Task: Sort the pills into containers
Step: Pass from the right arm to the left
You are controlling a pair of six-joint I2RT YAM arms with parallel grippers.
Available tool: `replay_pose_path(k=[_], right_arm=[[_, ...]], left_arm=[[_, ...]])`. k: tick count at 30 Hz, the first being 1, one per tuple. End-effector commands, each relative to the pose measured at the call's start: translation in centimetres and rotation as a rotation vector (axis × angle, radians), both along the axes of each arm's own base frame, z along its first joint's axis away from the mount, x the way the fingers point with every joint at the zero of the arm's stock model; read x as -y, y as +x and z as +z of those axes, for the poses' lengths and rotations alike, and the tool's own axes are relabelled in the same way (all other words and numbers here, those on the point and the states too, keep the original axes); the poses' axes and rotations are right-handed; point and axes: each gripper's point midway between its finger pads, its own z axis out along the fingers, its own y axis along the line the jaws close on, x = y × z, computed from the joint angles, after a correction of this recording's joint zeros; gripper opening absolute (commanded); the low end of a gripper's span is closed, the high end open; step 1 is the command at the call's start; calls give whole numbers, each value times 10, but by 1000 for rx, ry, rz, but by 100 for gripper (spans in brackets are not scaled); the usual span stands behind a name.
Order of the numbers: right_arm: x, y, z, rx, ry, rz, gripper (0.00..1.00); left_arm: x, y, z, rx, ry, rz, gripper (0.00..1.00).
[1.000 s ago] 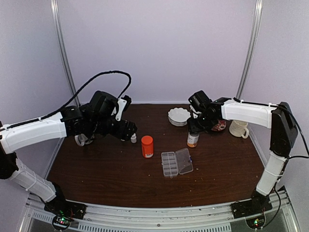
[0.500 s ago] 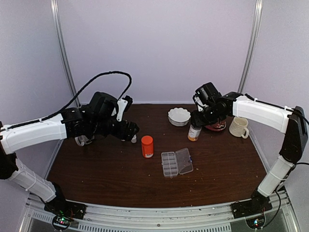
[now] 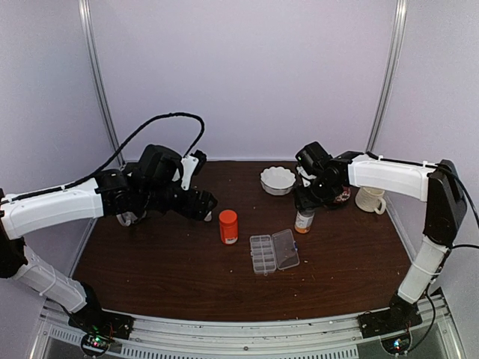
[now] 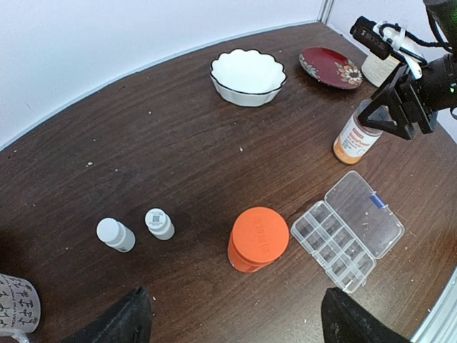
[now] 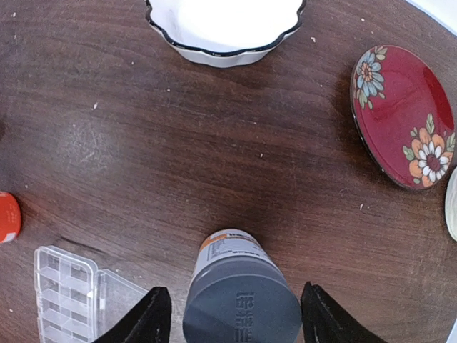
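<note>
The containers are the cells of a clear organizer box point(image 3: 263, 253) lying at mid-table with its lid point(image 3: 286, 249) folded open; it also shows in the left wrist view point(image 4: 334, 244) and in the right wrist view point(image 5: 66, 294). No pills show in any view. A grey-capped amber bottle point(image 3: 304, 219) point(image 5: 241, 304) stands upright on the wood. My right gripper point(image 3: 307, 200) point(image 5: 239, 320) straddles its cap, jaws open, with a thin gap on each side. My left gripper point(image 3: 203, 206) point(image 4: 239, 321) hovers wide open and empty, just left of an orange bottle point(image 4: 260, 239) point(image 3: 228, 226).
Two tiny white bottles point(image 4: 115, 234) point(image 4: 159, 224) stand left of the orange one. A white scalloped bowl point(image 3: 278, 180) and a red flowered plate point(image 3: 340, 196) sit at the back, a cream mug point(image 3: 370, 199) at far right. Another mug point(image 4: 14, 304) stands near the left arm.
The right gripper swung the grey-capped bottle back, then returned it down toward the organizer, and its jaws have widened off the cap. The left gripper drifted slightly right, still open.
</note>
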Motion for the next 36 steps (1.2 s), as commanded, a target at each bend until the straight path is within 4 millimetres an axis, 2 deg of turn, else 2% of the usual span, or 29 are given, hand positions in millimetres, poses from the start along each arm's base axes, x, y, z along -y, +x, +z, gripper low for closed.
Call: replay_pose_path(k=[1, 4, 9, 14, 26, 29, 32, 36], right_arm=[[5, -3, -6, -1, -36, -2, 71], [8, -4, -5, 3, -44, -3, 77], [9, -5, -8, -10, -53, -6, 77], [9, -7, -15, -27, -55, -4, 66], [7, -6, -16, -32, -59, 3, 65], [7, -6, -14, -31, -57, 5, 54], [7, -6, -7, -16, -50, 4, 53], [4, -7, 20, 45, -3, 20, 51]], left_arm=[[6, 5, 8, 18, -45, 0, 85], [7, 5, 5, 11, -39, -4, 85], [7, 5, 7, 12, -43, -7, 85], [6, 4, 9, 13, -38, -6, 85], [6, 4, 9, 13, -39, -4, 85], [6, 4, 10, 14, -38, -6, 85], [6, 4, 10, 15, -37, -6, 85], [6, 4, 13, 19, -44, -8, 85]])
